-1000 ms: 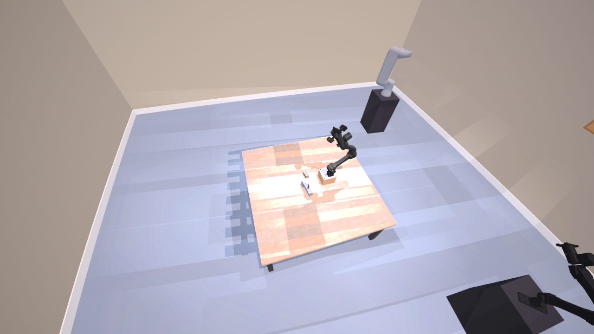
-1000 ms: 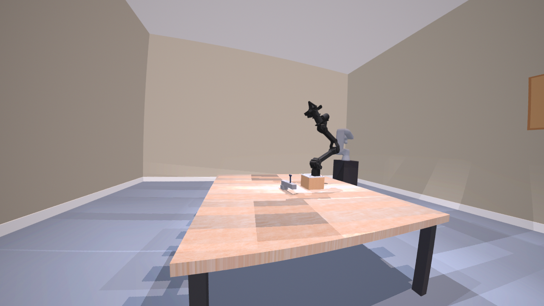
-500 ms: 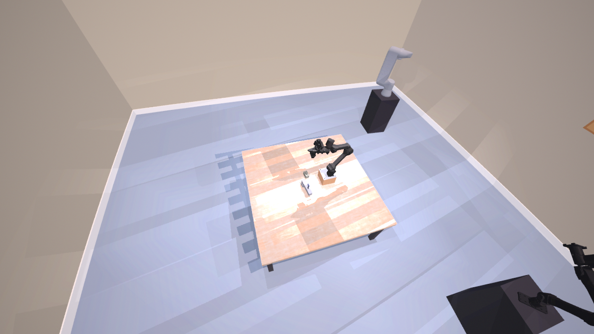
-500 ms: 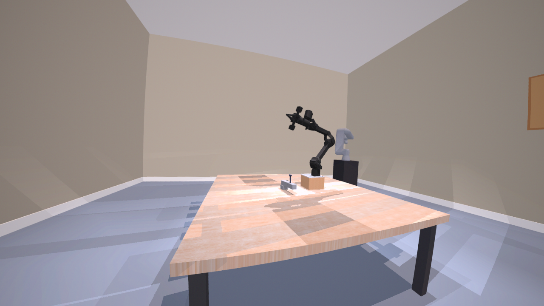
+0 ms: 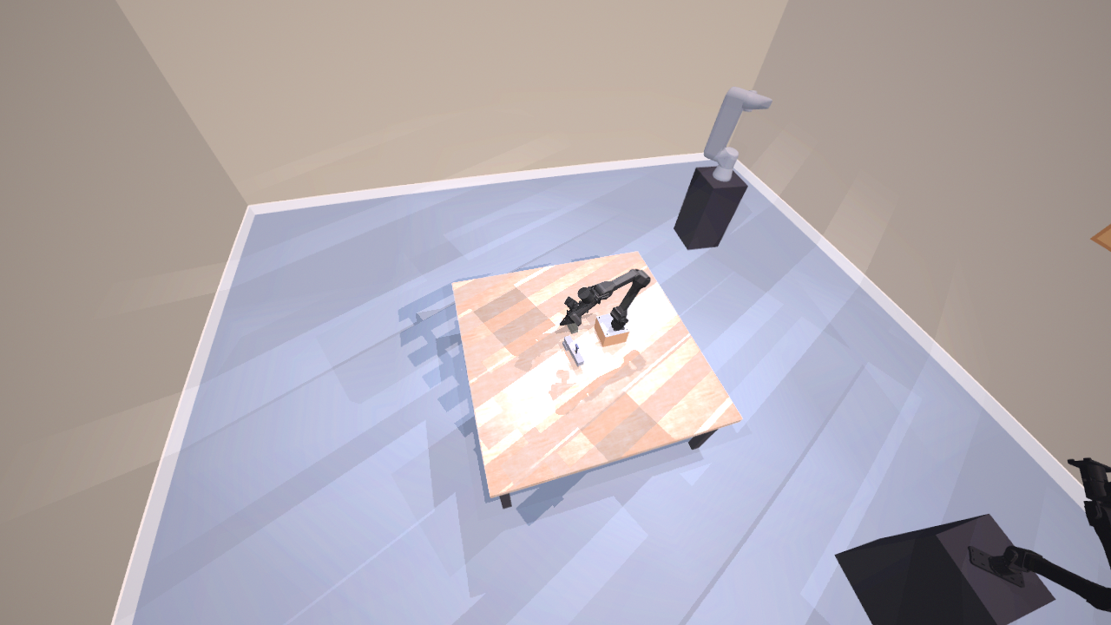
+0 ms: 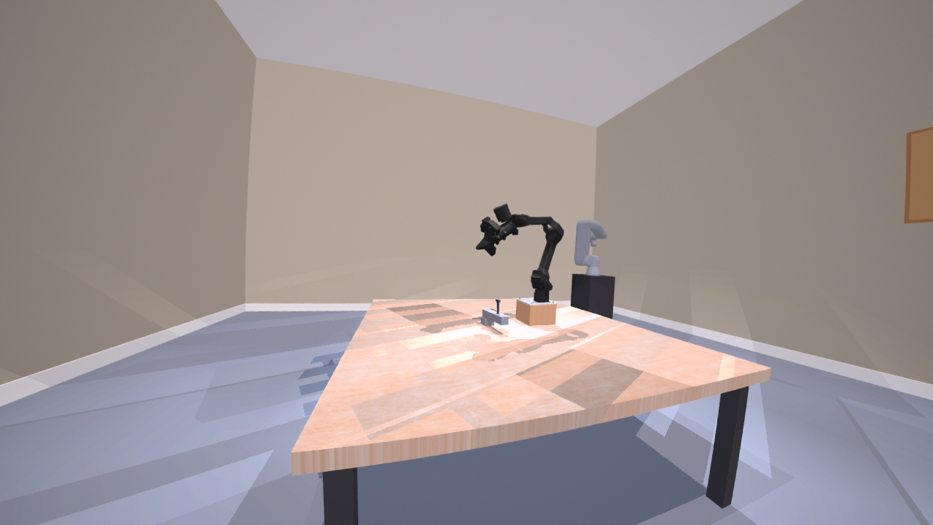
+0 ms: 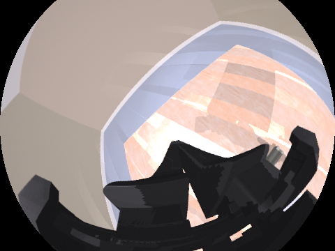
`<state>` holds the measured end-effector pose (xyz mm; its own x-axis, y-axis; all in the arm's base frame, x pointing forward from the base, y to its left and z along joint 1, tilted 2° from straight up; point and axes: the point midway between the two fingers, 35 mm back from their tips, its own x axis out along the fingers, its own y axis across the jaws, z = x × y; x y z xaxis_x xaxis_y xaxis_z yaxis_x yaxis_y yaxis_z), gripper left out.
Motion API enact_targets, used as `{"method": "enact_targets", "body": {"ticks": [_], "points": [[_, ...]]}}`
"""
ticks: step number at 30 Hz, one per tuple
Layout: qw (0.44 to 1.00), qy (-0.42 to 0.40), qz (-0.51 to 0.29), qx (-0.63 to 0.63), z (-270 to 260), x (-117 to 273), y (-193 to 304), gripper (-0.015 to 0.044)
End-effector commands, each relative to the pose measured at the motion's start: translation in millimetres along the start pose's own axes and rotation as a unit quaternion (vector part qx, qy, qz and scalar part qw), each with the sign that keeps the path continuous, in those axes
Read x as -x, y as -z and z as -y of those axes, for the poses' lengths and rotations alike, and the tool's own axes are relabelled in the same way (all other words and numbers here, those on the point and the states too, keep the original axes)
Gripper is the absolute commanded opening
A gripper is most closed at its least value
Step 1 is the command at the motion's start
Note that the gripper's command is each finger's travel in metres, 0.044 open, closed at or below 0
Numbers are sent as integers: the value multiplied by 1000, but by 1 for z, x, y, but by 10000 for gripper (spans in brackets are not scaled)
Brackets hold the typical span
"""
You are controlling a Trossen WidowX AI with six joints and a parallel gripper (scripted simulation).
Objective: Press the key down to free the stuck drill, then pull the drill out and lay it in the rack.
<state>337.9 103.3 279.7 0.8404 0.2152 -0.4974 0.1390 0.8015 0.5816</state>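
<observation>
My gripper (image 5: 564,321) (image 6: 480,247) (image 7: 175,144) is shut, with nothing between its fingertips. It hangs well above the table, pointing down and outward. A low grey block (image 5: 574,354) (image 6: 495,317) stands on the table beside the arm's base. A thin dark pin (image 5: 576,348) (image 6: 498,306) with a wider head rises upright from it. A small grey ribbed block (image 5: 572,328) (image 7: 275,156) lies beyond the low block, partly hidden by the gripper. The parts are too small to tell which is the key, the drill or the rack.
The arm's wooden base block (image 5: 613,338) (image 6: 536,313) stands close to the grey block on the table (image 5: 621,427) (image 6: 443,391). A pale grey arm (image 5: 725,128) (image 6: 584,244) on a dark pedestal (image 5: 708,209) stands off the table. Another dark pedestal (image 5: 909,575) is at the lower right.
</observation>
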Motion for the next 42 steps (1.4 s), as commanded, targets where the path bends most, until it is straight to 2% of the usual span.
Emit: {"method": "enact_targets", "body": {"ticks": [1,6,11,42], "points": [[984,80,-127,100,35,-32,53,0],[922,151,-291,208,81,-45,114,0],[834,185,-436,282,118,-37,161,0],[831,186,-441,285,128,-46,172,0]]}}
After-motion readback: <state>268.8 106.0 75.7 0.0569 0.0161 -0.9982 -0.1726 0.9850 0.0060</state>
